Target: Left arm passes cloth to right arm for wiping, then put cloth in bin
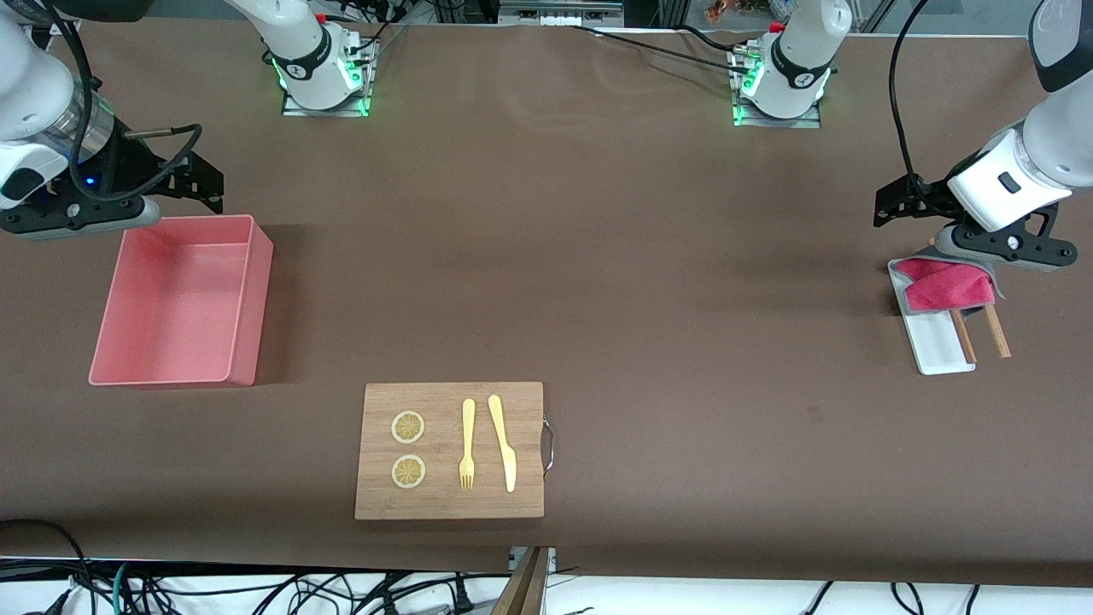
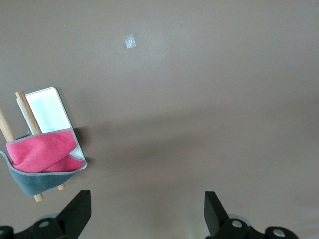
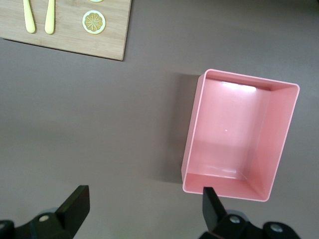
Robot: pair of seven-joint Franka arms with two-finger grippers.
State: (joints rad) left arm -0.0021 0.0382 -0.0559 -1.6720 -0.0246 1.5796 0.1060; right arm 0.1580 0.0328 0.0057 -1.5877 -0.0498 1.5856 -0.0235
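Left gripper (image 1: 888, 209): jaws spread wide, empty, hovering over bare table beside the white tray (image 1: 938, 344).
Right gripper (image 1: 201, 184): jaws spread wide, empty, waiting over the table at the edge of the pink bin (image 1: 111, 342) nearest the bases.
Cloth (image 1: 943, 284): draped magenta face up over two wooden sticks (image 1: 997, 331) and one end of the tray; grey underside showing in the left wrist view.
Bin: empty, toward the right arm's end.
Wooden board (image 1: 448, 504): carries lemon slices (image 1: 407, 427), fork (image 1: 467, 444), knife (image 1: 504, 444).
Risk, pickup: a pinch set too deep likely catches a stick with the fabric, dragging sticks or tipping the tray.
Risk, handover: a loose fold likely slips between jaws.
Risk, wiping: a sweep across the board likely displaces the cutlery.
Writing: none legible; no brand or label readable.
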